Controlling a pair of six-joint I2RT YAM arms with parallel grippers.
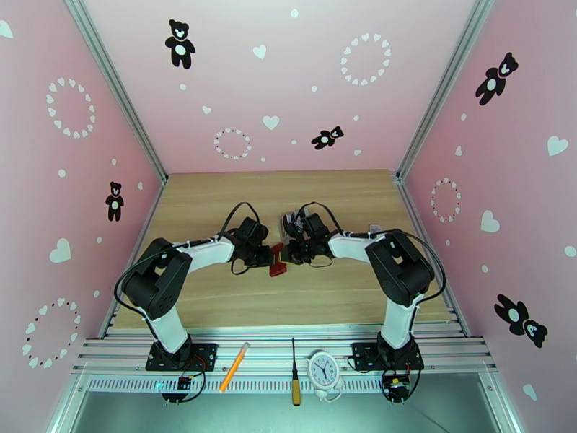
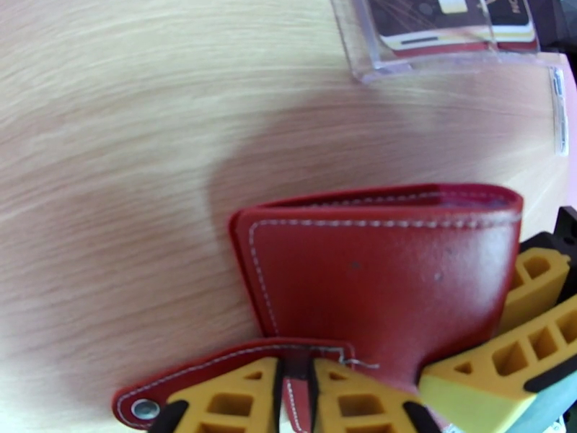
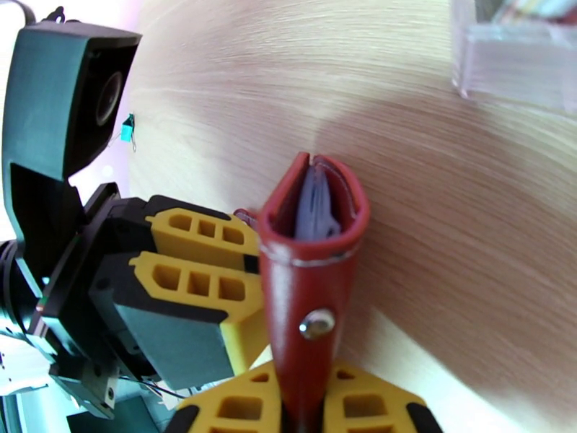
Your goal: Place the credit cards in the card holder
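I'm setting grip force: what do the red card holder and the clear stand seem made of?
Card holder: likely leather or imitation, smooth with slight sheen; pale stitched edges, metal snap. Stand: apparently clear rigid plastic, glossy; cards show through its wall.

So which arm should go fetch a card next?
Probably right: the clear stand of cards sits just beyond the right gripper; the left gripper can hold the wallet, which both clamp.

White arm links (image 1: 209, 250), black joints (image 1: 155, 279), yellow latticed fingers (image 3: 195, 283)
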